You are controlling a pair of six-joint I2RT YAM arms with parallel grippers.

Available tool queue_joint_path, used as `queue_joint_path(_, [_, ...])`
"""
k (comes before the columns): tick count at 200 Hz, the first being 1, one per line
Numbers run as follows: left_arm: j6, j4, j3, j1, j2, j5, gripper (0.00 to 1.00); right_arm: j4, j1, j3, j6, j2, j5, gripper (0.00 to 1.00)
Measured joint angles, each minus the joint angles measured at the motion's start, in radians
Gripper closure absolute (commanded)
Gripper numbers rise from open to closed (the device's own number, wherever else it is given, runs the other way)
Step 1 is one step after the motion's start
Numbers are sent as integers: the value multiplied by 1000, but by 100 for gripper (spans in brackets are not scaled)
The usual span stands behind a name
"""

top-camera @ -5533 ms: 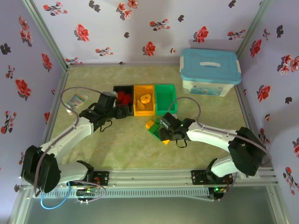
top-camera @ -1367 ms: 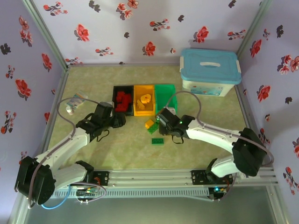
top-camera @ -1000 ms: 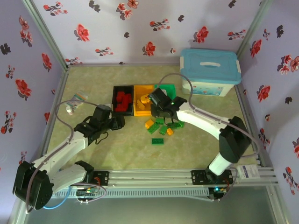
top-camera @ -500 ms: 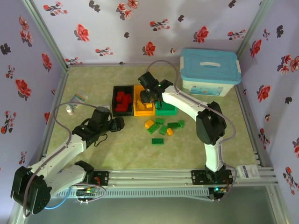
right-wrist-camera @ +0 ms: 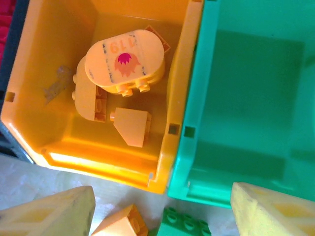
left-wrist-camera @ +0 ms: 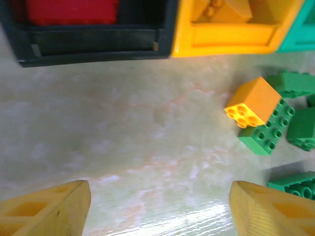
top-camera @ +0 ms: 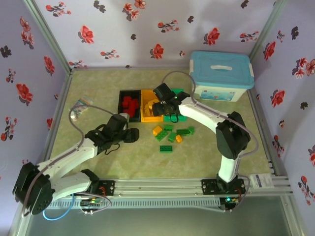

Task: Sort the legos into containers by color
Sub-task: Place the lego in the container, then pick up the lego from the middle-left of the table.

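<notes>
Plastic legos [top-camera: 173,134], light, rigid and slick, are scattered at the table's [top-camera: 98,83] middle, just nearside of the black bin [left-wrist-camera: 93,46], orange bin [right-wrist-camera: 98,162] and green bin [right-wrist-camera: 256,98]. Each is best pinched across flat sides. The left gripper [left-wrist-camera: 160,206] and right gripper [right-wrist-camera: 162,206] are spread, with nothing held.

Black bin [left-wrist-camera: 93,42] with red legos [top-camera: 129,104], orange-yellow bin [right-wrist-camera: 98,160], green bin [right-wrist-camera: 246,98], loose legos [top-camera: 166,148] green and orange, walls [top-camera: 147,29] lilac with red flowers.
</notes>
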Motion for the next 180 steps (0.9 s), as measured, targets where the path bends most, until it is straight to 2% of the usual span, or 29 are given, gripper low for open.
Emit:
queue_joint_path(47, [27, 29, 93, -113, 166, 1, 26, 41, 0, -150, 19, -172, 12, 27])
queue_joint_path(88, [27, 43, 117, -124, 218, 1, 26, 61, 0, -235, 31, -261, 23, 27])
queue_joint_path(130, [35, 50, 154, -156, 259, 17, 26, 93, 0, -397, 72, -343, 19, 27])
queue_joint_path(180, [70, 37, 316, -276, 470, 35, 26, 103, 0, -514, 106, -401, 30, 27])
